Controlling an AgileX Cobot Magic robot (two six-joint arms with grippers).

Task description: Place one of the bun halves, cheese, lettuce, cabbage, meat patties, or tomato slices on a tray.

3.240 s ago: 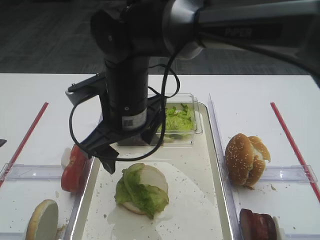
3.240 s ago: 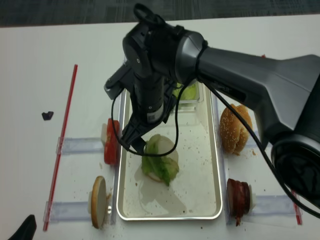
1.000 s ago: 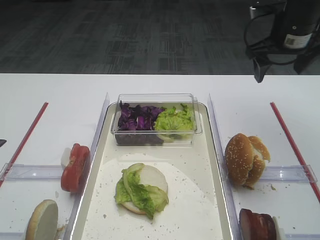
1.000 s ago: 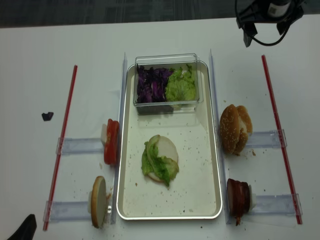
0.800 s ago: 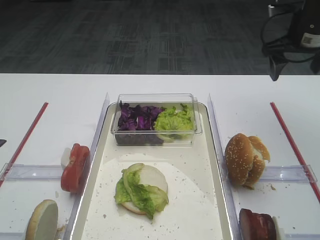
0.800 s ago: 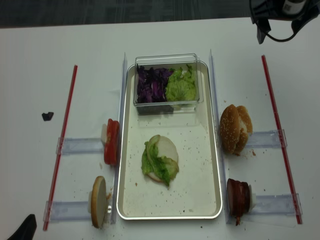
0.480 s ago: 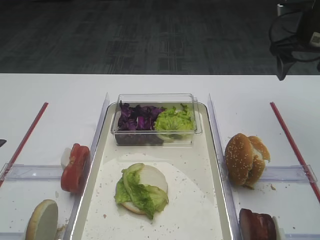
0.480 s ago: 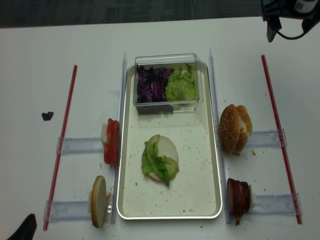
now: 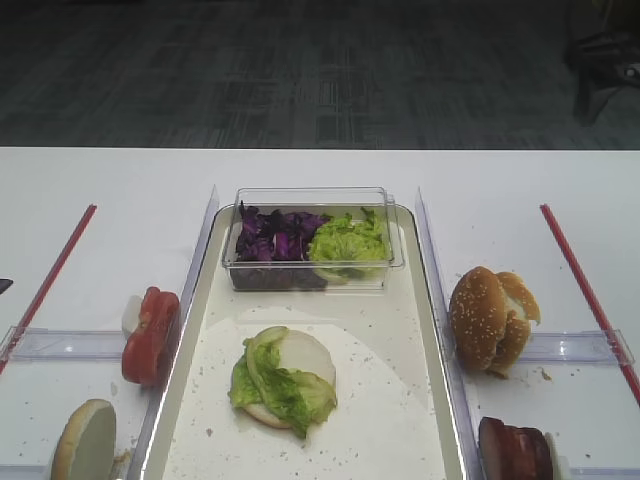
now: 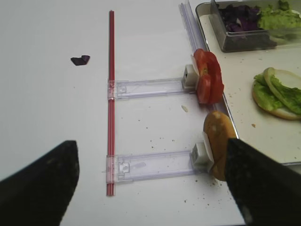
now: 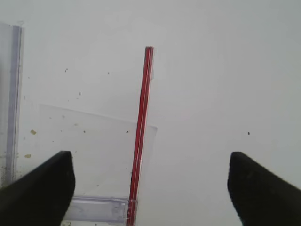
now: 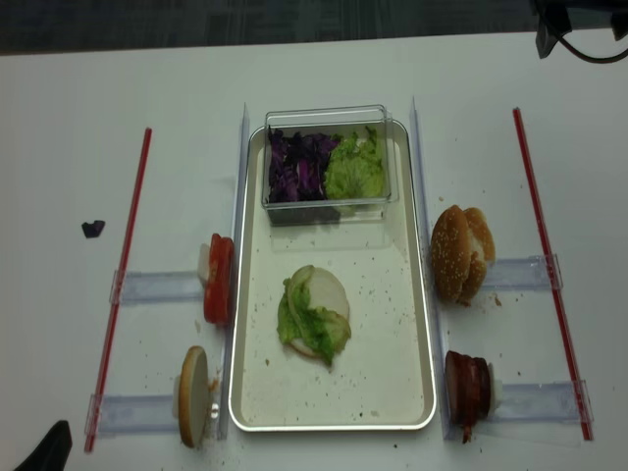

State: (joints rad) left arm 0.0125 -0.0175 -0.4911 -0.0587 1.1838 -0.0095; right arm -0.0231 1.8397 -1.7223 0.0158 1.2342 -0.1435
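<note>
The silver-rimmed tray [image 12: 417,324] lies in the middle. On its floor rests a pale bun half [image 12: 327,291] with a lettuce leaf [image 12: 312,329] draped over it. More lettuce [image 9: 348,243] and purple cabbage [image 9: 275,235] fill a clear tub. Tomato slices [image 10: 209,77] and another bun half [image 10: 217,141] stand in holders left of the tray. Sesame bun halves [image 12: 461,252] and meat patties [image 12: 468,388] stand to its right. Cheese is out of view. My left gripper [image 10: 150,186] hangs open and empty near the left bun half. My right gripper [image 11: 150,188] is open and empty over bare table.
Red strips [image 12: 123,275] [image 11: 141,136] mark both sides of the table. Clear plastic holders [image 10: 150,87] run from the strips toward the tray. A small dark scrap [image 10: 80,60] lies at the far left. The right arm [image 12: 579,20] is at the back right corner.
The right arm has left the spot over the tray and swung up to the back right, nearly out of both high views. The food has not moved.
</note>
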